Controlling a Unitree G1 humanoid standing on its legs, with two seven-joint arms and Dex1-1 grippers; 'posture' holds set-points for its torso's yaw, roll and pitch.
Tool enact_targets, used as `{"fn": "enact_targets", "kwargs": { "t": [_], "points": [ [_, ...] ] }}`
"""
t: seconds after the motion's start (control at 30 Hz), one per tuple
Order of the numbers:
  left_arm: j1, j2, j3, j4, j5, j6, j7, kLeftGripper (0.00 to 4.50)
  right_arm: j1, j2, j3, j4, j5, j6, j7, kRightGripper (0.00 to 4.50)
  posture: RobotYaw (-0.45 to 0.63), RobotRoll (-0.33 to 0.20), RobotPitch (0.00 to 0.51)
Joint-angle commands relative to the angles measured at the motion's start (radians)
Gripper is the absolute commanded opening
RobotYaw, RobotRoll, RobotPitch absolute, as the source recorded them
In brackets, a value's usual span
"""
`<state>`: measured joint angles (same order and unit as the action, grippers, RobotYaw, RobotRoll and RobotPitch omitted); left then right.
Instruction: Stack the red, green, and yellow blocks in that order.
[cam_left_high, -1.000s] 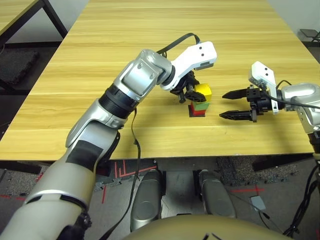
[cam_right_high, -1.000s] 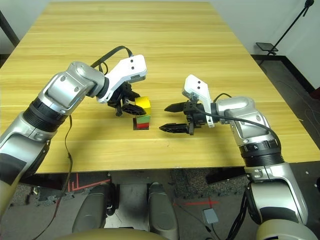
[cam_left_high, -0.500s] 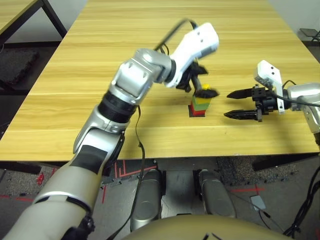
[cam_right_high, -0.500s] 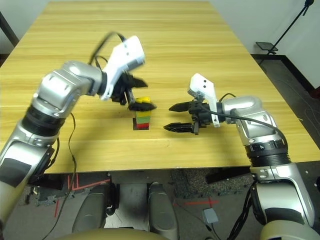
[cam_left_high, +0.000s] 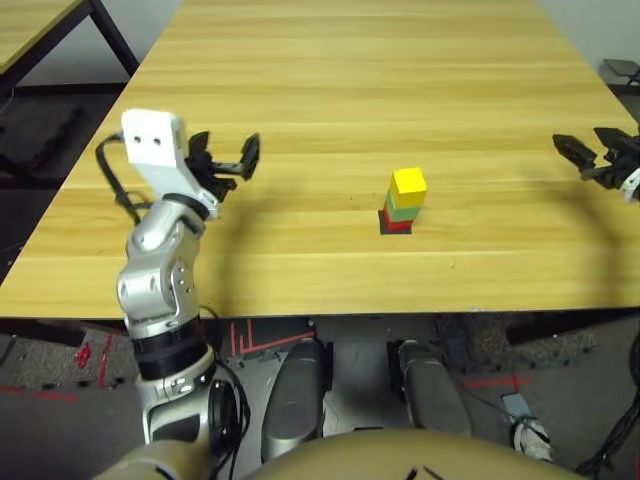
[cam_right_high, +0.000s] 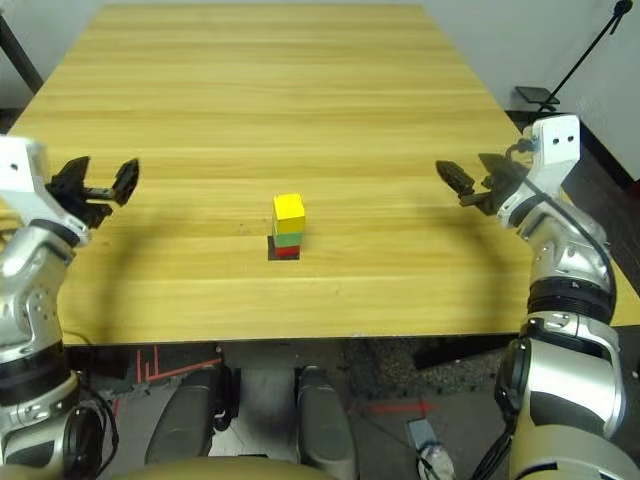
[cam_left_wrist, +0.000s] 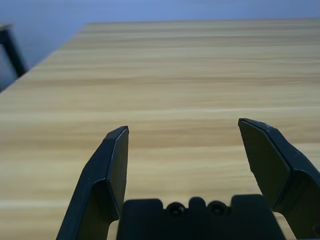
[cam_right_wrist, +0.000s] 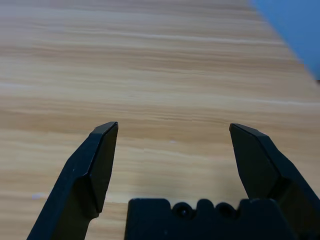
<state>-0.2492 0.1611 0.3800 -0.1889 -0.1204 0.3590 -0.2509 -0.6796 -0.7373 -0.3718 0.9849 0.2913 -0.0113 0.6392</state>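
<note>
The three blocks stand as one tower near the middle of the table (cam_left_high: 300, 100), toward its near edge. The red block (cam_left_high: 397, 223) is at the bottom, sitting on a flat black patch (cam_left_high: 383, 222) that peeks out at its left side. The green block (cam_left_high: 403, 207) rests on the red one, and the yellow block (cam_left_high: 409, 182) sits on top, turned slightly askew against the one beneath.

My left pincer (cam_left_high: 222, 164) hangs over the left part of the table, well apart from the tower, its two black fingers spread wide with nothing between them. My right pincer (cam_right_high: 472, 186) is far out by the right edge of the table, equally wide and empty, pointing back toward the middle.
</note>
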Motion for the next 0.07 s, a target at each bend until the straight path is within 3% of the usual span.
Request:
{"fn": "enact_targets", "kwargs": {
  "t": [0.03, 0.07],
  "points": [
    [0.026, -0.007, -0.027, 0.062, 0.031, -0.12, 0.052, 4.48, 0.006, 0.008, -0.027, 0.093, -0.01, -0.084, -0.069, 4.5, 0.13, -0.11, 0.106],
    [0.034, -0.012, -0.031, 0.087, 0.035, -0.154, 0.064, 4.48, 0.007, 0.009, -0.027, 0.117, -0.017, -0.108, -0.091, 4.5, 0.14, -0.111, 0.106]
  ]
}}
